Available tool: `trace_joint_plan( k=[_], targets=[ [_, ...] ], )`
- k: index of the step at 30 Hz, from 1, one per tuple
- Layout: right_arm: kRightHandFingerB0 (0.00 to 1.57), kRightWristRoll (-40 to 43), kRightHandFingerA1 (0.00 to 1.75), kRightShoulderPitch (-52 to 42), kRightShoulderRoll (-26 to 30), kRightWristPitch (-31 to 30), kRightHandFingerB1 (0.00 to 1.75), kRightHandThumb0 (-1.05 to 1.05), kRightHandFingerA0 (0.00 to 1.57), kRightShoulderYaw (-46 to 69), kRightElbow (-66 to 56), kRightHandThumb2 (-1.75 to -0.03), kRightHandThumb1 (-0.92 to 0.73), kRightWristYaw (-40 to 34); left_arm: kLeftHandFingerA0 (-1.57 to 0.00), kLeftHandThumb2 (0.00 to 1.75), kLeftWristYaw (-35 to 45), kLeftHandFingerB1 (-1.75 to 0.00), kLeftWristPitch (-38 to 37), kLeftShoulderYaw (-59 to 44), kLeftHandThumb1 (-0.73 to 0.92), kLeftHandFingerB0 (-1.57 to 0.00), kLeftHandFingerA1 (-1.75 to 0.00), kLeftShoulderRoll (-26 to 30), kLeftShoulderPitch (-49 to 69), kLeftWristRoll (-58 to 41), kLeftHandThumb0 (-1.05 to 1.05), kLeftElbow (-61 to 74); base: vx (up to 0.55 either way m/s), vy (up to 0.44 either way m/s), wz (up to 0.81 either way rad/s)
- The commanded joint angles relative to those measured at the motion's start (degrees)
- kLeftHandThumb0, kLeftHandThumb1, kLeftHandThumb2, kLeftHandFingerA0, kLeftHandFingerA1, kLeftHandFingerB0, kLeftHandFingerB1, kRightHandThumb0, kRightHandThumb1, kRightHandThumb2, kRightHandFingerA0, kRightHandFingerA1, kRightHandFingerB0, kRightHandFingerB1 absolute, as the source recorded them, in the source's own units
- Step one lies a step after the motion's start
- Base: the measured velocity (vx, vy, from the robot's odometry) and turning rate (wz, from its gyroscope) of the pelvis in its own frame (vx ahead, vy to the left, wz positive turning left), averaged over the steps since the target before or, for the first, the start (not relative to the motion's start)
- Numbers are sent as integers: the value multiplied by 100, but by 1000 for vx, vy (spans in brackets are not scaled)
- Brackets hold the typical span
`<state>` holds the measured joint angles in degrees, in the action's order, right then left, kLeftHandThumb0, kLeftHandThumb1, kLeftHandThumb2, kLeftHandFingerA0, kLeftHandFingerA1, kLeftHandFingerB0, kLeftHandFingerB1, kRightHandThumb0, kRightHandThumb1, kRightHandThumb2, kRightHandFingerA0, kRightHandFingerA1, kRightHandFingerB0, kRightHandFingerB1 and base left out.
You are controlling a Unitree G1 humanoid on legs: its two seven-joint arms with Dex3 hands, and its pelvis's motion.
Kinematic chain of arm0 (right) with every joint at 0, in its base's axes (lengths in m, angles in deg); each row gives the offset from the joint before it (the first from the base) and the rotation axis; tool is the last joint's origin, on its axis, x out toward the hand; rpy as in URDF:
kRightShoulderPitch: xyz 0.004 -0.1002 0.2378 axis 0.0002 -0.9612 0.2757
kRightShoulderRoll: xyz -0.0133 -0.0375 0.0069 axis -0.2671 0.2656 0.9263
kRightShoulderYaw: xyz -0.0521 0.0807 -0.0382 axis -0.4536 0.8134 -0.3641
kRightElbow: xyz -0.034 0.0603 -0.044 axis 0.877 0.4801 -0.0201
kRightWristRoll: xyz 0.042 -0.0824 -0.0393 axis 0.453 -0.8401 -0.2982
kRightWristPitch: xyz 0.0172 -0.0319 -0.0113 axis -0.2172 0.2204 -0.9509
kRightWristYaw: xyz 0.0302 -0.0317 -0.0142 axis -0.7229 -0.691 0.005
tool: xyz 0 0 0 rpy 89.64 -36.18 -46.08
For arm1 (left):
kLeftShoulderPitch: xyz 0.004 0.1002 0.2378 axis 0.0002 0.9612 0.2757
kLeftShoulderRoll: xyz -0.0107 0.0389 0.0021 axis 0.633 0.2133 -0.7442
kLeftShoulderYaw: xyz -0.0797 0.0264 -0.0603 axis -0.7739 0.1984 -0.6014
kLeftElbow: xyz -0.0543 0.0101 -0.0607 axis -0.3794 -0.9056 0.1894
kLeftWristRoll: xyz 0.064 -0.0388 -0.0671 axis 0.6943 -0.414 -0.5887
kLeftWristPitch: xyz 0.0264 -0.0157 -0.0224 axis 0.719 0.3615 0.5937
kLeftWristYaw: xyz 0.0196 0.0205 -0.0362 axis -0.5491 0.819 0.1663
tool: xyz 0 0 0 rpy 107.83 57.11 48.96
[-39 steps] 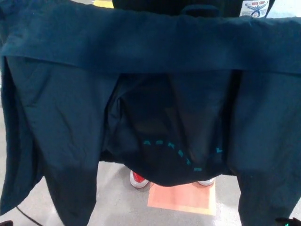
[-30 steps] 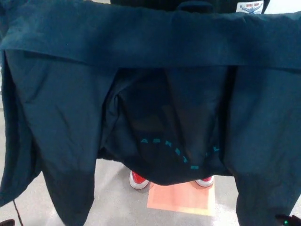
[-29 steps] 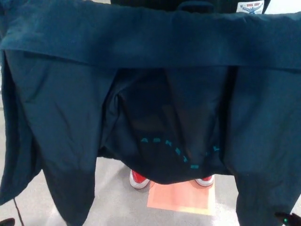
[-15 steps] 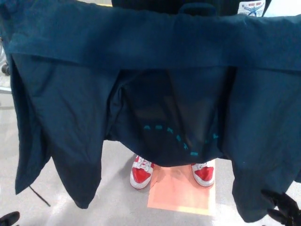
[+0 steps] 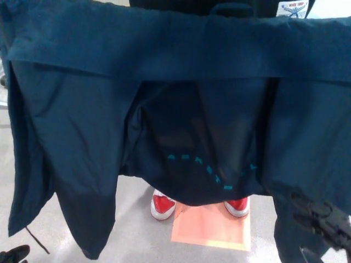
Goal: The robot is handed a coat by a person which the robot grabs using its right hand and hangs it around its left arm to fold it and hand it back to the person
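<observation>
Grey floor (image 5: pixel 137 230) shows two red shoes (image 5: pixel 162 204) beneath one dark coat (image 5: pixel 181 82).

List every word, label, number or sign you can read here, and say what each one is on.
Nothing reads cleanly enough to quote.
White tag at the top right edge, above the coat: red lettering and a blue mark, too small and blurred to read.
Teal marks in a curved row on the coat's dark inside: possibly lettering, unreadable.
</observation>
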<state>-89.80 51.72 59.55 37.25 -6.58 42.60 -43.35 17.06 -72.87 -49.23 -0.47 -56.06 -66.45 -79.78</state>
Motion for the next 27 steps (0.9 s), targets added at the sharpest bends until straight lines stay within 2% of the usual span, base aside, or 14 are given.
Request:
trace_joint_plan(
  k=[1, 3, 4, 5, 6, 10, 11, 12, 13, 14, 15, 23, 24, 27],
  targets=[
    [22, 1487, 31, -145, 39, 348, 28, -71, 28, 1203, -5006, -65, -80, -655, 0, 105, 143, -35, -415, 182, 76, -11, -36, 103, 111, 131, -76, 209, 0, 0, 0],
    [22, 1440, 30, 438, 281, 23, 28, -79, 22, 1457, -5053, -66, -83, -652, -2, 105, 140, -38, -380, 156, 74, -5, -37, 87, 114, 93, -68, 202, 0, 0, 0],
    [0, 1502, 49, 845, 521, -124, 47, -38, 0, 1606, -4974, -105, -43, -592, -3, 105, 163, -38, -371, 130, 73, -4, -37, 71, 119, 52, -68, 211, 0, 0, 0],
    [0, 1584, 49, 1077, 668, -224, 47, -38, 0, 1669, -4928, -105, -43, -542, -3, 105, 183, -38, -365, 108, 73, -4, -37, 55, 123, 16, -68, 220, 0, 0, 0],
    [6, 1604, 35, 1301, 772, -418, 40, -81, 2, 1698, -4948, -103, -63, -531, -3, 105, 173, -37, -386, 116, 73, -3, -37, 50, 110, 27, -68, 212, 0, 0, 0],
    [10, 1848, 23, 2835, 1263, -1301, 25, -75, 5, 1470, -4568, -63, -75, -351, -2, 105, 80, -39, -428, 164, 73, -6, -39, 77, 75, 103, -69, 210, 0, 0, 0],
    [7, 2039, 15, 3233, 1447, -1693, 22, -85, 0, 1399, -4447, -99, -59, -286, -2, 104, 108, -39, -406, 144, 73, -6, -39, 77, 58, 71, -69, 209, 0, 0, 0],
    [6, 2251, 14, 3466, 1598, -2148, 22, -86, 0, 1357, -4438, -102, -60, -264, -3, 104, 66, -40, -402, 169, 73, -5, -40, 91, 42, 106, -69, 215, 0, 0, 0],
    [5, 2340, 17, 3598, 1650, -2376, 23, -80, 0, 1301, -4452, -64, -78, -251, -2, 105, 36, -39, -398, 191, 73, -6, -40, 100, 35, 134, -69, 223, 0, 0, 0],
    [5, 2398, 17, 3734, 1681, -2543, 23, -80, 0, 1232, -4464, -64, -78, -237, -2, 105, 22, -39, -390, 204, 73, -6, -40, 105, 32, 147, -69, 230, 0, 0, 0],
    [0, 2022, 9, 4072, 1925, -2753, 11, -90, 0, 1197, -4320, -113, -75, 72, -3, 103, 59, -38, -404, 201, 75, -11, -38, 88, 43, 123, -74, 238, 0, 0, 0],
    [4, 727, 25, 5934, 2181, -3069, 25, -81, 0, 108, -2644, -113, -79, 1169, -2, 104, 157, -33, -401, 252, 78, -10, -32, 142, -7, 117, -75, 273, 0, 0, 0],
    [0, 493, 6, 6188, 2224, -3194, 10, -91, 0, -109, -2410, -98, -77, 1324, -3, 104, 157, -35, -401, 248, 77, -10, -34, 153, -32, 112, -75, 224, 0, 0, 0],
    [0, 235, 15, 6782, 2248, -3411, 18, -85, 0, -625, -1688, -128, -92, 1739, -3, 105, 219, -31, -356, 201, 78, -10, -30, 139, -33, 18, -77, 264, 0, 0, 0]
  ],
)
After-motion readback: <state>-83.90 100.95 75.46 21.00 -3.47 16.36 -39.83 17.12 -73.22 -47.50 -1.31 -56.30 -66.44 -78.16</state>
